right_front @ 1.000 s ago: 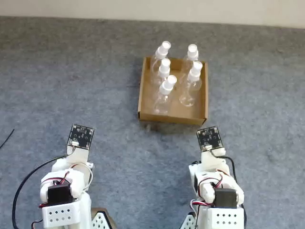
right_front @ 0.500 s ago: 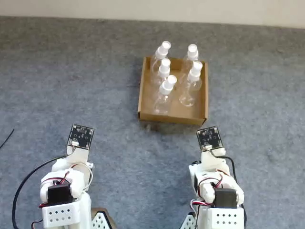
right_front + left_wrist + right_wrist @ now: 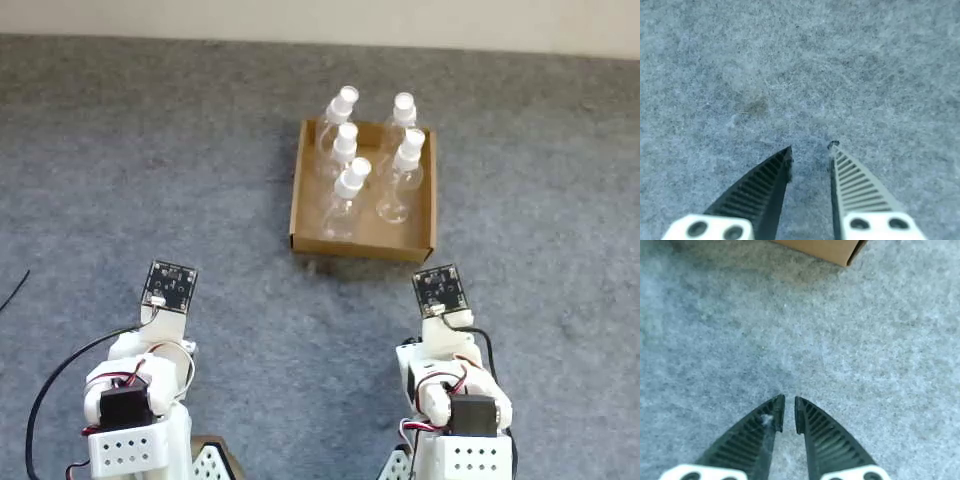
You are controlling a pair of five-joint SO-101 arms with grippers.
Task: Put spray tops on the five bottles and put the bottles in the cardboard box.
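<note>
Nearest me, my left gripper (image 3: 810,147) hangs slightly spread over the grey mat (image 3: 790,60), and my right gripper (image 3: 789,410) is almost pressed together; neither pinches anything. Just beyond the right one lies the cardboard box (image 3: 300,205), with the five bottles (image 3: 340,212) standing in it, spray tops (image 3: 352,178) on.

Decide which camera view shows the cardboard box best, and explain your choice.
The high view. It shows the whole cardboard box from above, all four walls, with the bottles standing inside. The right wrist view catches one corner of the box at its edge. The left wrist view looks down on grey carpet.
</note>
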